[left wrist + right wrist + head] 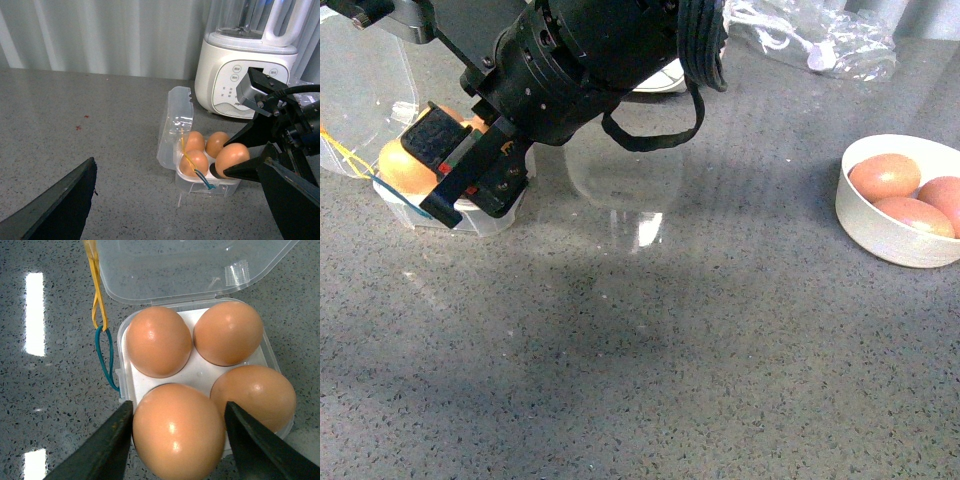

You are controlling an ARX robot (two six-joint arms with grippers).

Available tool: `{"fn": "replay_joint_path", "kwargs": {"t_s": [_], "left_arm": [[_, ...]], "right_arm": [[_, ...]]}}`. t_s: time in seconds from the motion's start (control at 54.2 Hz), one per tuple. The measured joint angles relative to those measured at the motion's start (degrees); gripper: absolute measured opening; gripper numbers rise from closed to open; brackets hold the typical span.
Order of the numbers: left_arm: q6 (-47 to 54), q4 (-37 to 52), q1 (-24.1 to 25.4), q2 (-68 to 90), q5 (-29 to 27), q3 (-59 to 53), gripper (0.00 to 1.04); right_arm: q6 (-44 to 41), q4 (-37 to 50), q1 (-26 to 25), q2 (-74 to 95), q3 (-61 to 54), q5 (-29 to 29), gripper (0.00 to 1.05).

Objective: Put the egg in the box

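The box (127, 380) is a clear four-cell case with its lid (190, 270) open and yellow and blue bands (97, 300) at one corner. Three brown eggs lie in it. My right gripper (178, 410) is shut on the egg (178, 432) and holds it at the fourth cell; I cannot tell whether it rests in the cell. In the front view the right gripper (428, 172) reaches over the box (470, 218) at far left with the egg (402, 165). The left wrist view shows the egg (232, 159) and box (200, 184). My left gripper (175, 215) is open and empty, short of the box.
A round white bowl (860, 225) with three brown eggs stands at the right. A white blender (245, 75) stands just behind the box. A crumpled clear plastic bag (820, 40) lies at the back right.
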Motion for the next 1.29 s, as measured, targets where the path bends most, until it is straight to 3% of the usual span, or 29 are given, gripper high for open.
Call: {"fn": "replay_joint_path", "kwargs": {"t_s": [0.277,0.536,0.794,0.812,0.905,0.96,0.997,1.089,1.293], "left_arm": [[0.0,0.0,0.0,0.0,0.0,0.0,0.98],[0.0,0.0,0.0,0.0,0.0,0.0,0.98],[0.0,0.0,0.0,0.0,0.0,0.0,0.98],[0.0,0.0,0.0,0.0,0.0,0.0,0.98],[0.0,0.0,0.0,0.0,0.0,0.0,0.98],[0.0,0.0,0.0,0.0,0.1,0.0,0.98],[0.0,0.0,0.0,0.0,0.1,0.0,0.98],[0.0,0.0,0.0,0.0,0.0,0.0,0.98],[0.0,0.0,0.0,0.0,0.0,0.0,0.98]], "right_arm": [[2.3,2.8,-0.3,-1.0,-0.7,-0.3,0.99],[8.3,6.5,-2.4,-8.2,-5.0,1.9,0.97],[19.1,15.6,-8.7,-19.5,-17.9,17.2,0.97],[19.7,18.2,-9.0,-19.9,-19.7,19.0,0.97],[24.2,38.3,-10.1,-21.6,-29.0,39.4,0.83],[25.6,48.2,-11.4,-23.5,-35.3,46.8,0.74],[26.2,52.6,-12.4,-25.0,-38.8,48.8,0.69],[27.3,59.8,-15.8,-31.7,-47.8,47.6,0.51],[27.7,61.4,-22.4,-43.3,-62.5,40.8,0.09]]}}
